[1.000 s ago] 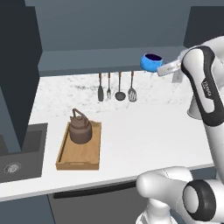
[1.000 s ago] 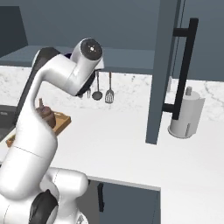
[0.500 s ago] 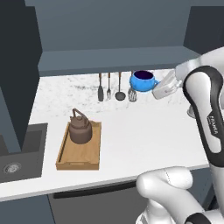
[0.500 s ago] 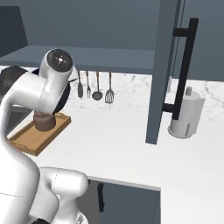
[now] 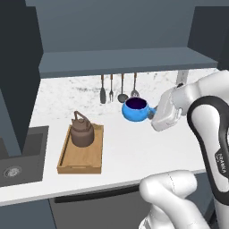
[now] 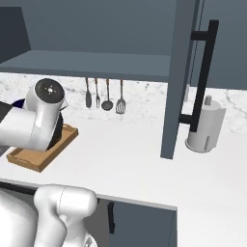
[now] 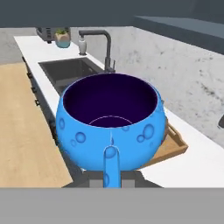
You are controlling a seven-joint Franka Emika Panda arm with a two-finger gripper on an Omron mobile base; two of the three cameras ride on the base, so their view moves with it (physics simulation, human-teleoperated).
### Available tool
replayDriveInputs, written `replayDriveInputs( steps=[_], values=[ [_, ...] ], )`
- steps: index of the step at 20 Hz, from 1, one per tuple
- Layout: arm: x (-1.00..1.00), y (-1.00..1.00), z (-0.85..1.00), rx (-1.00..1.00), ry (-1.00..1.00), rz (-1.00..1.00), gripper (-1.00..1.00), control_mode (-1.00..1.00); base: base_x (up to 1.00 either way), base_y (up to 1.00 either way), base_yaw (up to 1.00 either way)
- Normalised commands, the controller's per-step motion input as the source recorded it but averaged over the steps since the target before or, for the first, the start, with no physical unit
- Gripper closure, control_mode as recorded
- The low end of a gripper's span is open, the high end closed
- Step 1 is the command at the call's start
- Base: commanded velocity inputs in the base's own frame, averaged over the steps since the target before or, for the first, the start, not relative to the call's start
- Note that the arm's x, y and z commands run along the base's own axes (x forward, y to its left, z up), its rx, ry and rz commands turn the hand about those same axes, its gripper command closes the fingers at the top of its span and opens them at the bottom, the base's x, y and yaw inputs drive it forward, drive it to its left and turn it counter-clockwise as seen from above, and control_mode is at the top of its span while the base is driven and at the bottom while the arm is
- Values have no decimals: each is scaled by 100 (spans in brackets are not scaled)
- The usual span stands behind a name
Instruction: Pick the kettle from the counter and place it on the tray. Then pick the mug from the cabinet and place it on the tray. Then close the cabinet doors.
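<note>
In the hand view the gripper (image 7: 112, 178) sits at the bottom centre, clamped on the small handle of the mug (image 7: 111, 124), which hangs upright with its dark inside showing. In the left base view the mug (image 5: 135, 109) is right of centre, held in the air above the desk (image 5: 129, 147), with the gripper (image 5: 154, 114) just to its right. Left of it and lower in that frame lies the tray (image 5: 82, 151), flat on the desk, with the kettle (image 5: 82, 131) standing upright in its far half. The sink (image 5: 18, 156) is at the left edge, beside the tray. Farther back, four utensils (image 5: 119, 88) hang on the wall under the cabinet (image 5: 116, 58) shelf. In the right base view a cabinet door (image 6: 182, 72) stands open at upper right, and a paper towel roll (image 6: 206, 125) stands on the desk just beyond it.
</note>
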Motion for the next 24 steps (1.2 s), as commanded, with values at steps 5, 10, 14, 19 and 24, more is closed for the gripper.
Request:
replayDriveInputs(
  steps=[5, 10, 14, 19, 24],
  values=[
    [-28, 30, -65, 0, 0, 18, 100, -100, 0, 0, 0],
    [6, 51, -68, -3, 0, 10, 100, -100, 0, 0, 0],
    [57, 35, -48, -2, 3, 1, 100, -100, 0, 0, 0],
    [48, 24, -43, 5, 34, 10, 100, -100, 0, 0, 0],
    [43, 31, -50, 1, 22, 8, 100, -100, 0, 0, 0]
  ],
)
